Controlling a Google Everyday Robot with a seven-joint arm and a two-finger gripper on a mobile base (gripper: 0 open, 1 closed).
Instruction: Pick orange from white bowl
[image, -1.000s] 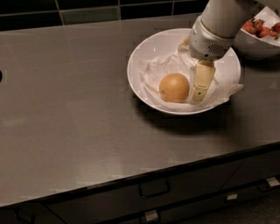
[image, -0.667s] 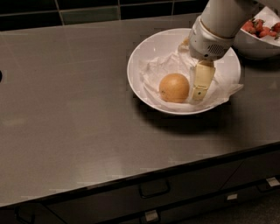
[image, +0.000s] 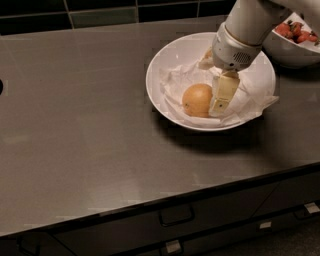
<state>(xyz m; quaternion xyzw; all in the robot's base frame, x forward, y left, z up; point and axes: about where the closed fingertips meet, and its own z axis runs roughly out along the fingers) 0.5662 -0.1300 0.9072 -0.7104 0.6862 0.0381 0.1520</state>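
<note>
The gripper (image: 220, 96) hangs down inside the white bowl (image: 167, 57), just right of the orange (image: 196, 100) lying on crumpled tissue (image: 250, 92), apart or clamped I cannot tell, the bowl near the bench's (image: 75, 130) far right corner, beside a smaller bowl (image: 290, 54) of red fruit.

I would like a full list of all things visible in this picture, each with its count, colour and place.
orange: one, dull orange-yellow, in the white bowl, on the tissue paper.
white bowl: one, glossy white, on the counter, right of centre.
tissue paper: crumpled, white, lining that bowl.
smaller bowl: one, white, top right corner, partly cut off.
red fruits: several, red, in the smaller bowl.
counter: one, dark grey.
drawers: several, dark, under the counter.
wall tiles: dark, behind the counter.
arm: one, white, entering from top right.
claw: one, cream, down in the white bowl, beside the orange.
</note>
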